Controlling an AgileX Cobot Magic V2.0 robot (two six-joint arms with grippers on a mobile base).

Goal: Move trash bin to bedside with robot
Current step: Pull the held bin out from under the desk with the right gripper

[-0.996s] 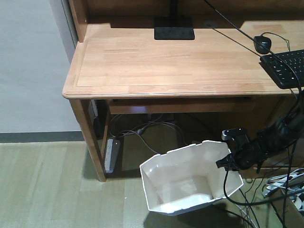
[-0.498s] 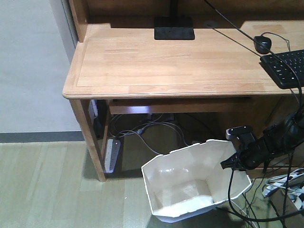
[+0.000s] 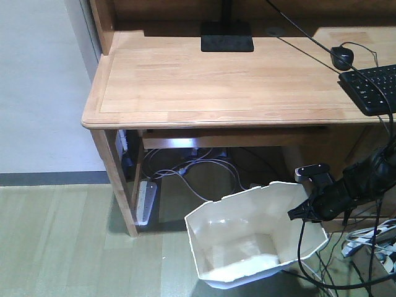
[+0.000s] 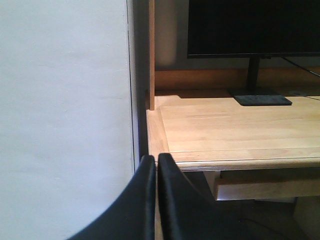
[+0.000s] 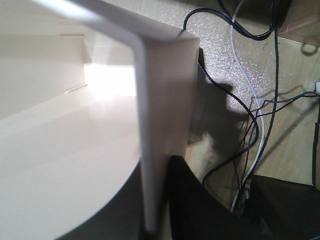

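Pinching the rim of the white octagonal plastic trash bin (image 3: 218,244) in the black right gripper (image 3: 305,212), its body spreading leftward and below; left gripper (image 4: 156,167) pressed together, empty.

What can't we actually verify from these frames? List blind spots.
- Bedside: in no view; the front view shows only the desk and floor.
- Trash bin base: hidden by the bin's own walls in the front view, so lifted or resting is unclear.
- Right end effector: small and dark in the front view; its wrist view is too close to judge grip depth.
- Left end effector: only shut tips show; arm out of frame.
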